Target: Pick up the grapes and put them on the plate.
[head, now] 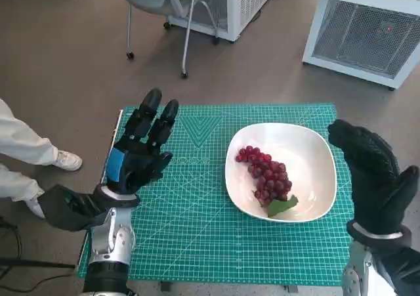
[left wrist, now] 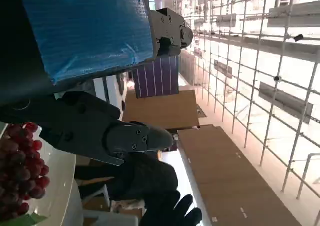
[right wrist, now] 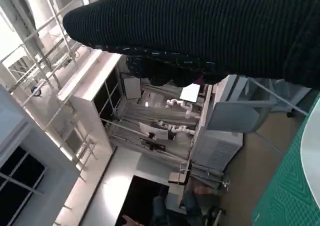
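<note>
A bunch of red grapes point(head: 266, 176) with a green leaf lies in the white plate point(head: 314, 153) on the green cutting mat point(head: 197, 211). My left hand point(head: 140, 146) is raised over the mat's left part, fingers spread, holding nothing, well left of the plate. My right hand point(head: 374, 171) in the black glove stands upright at the plate's right rim, fingers together and empty. In the left wrist view the grapes point(left wrist: 20, 171) and the plate point(left wrist: 60, 176) show beside my left hand point(left wrist: 90, 45), with the gloved right hand point(left wrist: 155, 191) beyond. The right wrist view shows the glove point(right wrist: 200, 25), the room behind and the plate's edge on the mat.
A person's pale trouser legs and shoe point(head: 65, 159) are at the left edge, next to a black object point(head: 65, 207) by the table's corner. A chair point(head: 170, 7) and white cabinets point(head: 367, 27) stand on the floor behind the table.
</note>
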Available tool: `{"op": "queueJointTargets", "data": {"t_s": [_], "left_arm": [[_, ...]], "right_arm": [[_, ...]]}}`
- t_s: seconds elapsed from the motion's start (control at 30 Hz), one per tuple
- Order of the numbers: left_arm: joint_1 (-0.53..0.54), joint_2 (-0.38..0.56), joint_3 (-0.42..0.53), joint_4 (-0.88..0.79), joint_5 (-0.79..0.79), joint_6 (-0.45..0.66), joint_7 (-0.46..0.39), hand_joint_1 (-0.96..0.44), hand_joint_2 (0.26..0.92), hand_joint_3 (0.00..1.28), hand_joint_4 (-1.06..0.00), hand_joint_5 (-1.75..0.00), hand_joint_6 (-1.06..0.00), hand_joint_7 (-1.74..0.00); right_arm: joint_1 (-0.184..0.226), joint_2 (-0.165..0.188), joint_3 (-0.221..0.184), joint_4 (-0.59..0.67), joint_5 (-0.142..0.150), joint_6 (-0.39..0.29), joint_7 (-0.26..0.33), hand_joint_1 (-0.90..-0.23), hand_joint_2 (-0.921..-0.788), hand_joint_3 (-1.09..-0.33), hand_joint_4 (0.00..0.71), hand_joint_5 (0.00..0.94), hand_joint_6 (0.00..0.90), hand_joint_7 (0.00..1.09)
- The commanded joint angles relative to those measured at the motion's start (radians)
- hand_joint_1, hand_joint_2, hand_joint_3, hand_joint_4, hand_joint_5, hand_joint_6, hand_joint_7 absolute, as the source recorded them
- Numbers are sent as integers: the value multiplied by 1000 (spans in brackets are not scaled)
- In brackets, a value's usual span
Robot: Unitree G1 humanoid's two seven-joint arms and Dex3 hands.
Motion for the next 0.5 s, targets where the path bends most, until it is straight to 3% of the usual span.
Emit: {"op": "queueJointTargets", "data": {"t_s": [0.03, 0.3, 0.5], "left_arm": [[20, -10, -4, -39, -17, 38, 3, -497, 921, 294, -102, -5, -145, -5], [44, -22, -2, -93, -39, 75, 2, -431, 921, 186, -105, -3, -147, -5], [63, -27, -5, -114, -13, 43, 9, -154, 920, 122, -99, 0, -138, -2]], "right_arm": [[3, -7, 2, 14, 4, 12, 12, -518, -921, -515, 482, 6, 201, 465], [3, -11, 4, 5, 3, 19, 14, -518, -921, -515, 483, 5, 206, 457], [3, -15, 4, 0, 4, 26, 16, -518, -921, -515, 483, 4, 209, 453]]}}
